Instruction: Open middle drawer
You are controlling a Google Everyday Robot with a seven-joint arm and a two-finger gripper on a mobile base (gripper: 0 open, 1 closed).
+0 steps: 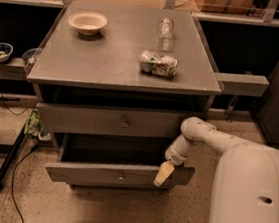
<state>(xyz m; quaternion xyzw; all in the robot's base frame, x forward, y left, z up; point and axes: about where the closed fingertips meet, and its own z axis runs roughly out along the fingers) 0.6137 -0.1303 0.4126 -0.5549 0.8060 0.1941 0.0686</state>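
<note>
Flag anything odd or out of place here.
The can lies on its side on the cabinet top, near an upright bottle. The middle drawer stands pulled out, and the end effector sits at the right end of its front, not at the knob. No spill shows.

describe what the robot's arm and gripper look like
The arm is smooth, rounded and off-white, with a bulbous joint and no visible cables. Its broad casing nearest the camera has a few small dark slots. The gripper, at the right end of the middle drawer front, is a pale yellowish tip below a white wrist.
</note>
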